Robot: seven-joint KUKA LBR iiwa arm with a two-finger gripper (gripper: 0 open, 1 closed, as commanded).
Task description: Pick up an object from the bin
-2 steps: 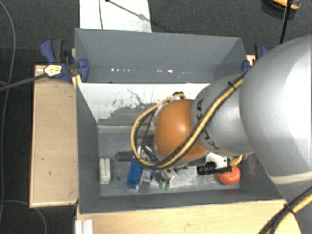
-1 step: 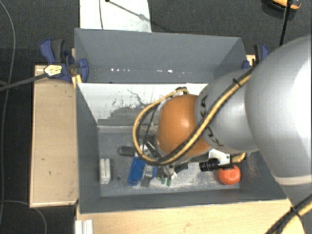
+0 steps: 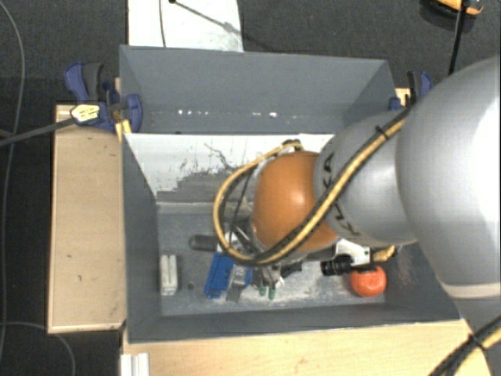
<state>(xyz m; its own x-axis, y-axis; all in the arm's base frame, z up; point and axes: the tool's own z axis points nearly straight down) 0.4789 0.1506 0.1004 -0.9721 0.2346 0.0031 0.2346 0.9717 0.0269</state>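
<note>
My gripper (image 3: 272, 275) is low over the bin floor near the front wall, mostly hidden under the arm's orange cover. Just left of it a blue flat thing (image 3: 219, 276) lies tilted on the floor, with a small green-tipped piece (image 3: 266, 290) right beneath the gripper. A dark elongated thing (image 3: 201, 244) pokes out behind the blue one. To the right lie a black and white thing (image 3: 345, 260) and an orange-red round thing (image 3: 368, 282).
A small white ribbed block (image 3: 168, 275) rests alone at the front left of the floor. The big grey arm covers the bin's right side, and its cables loop around the orange cover. The bin's walls slope steeply inward.
</note>
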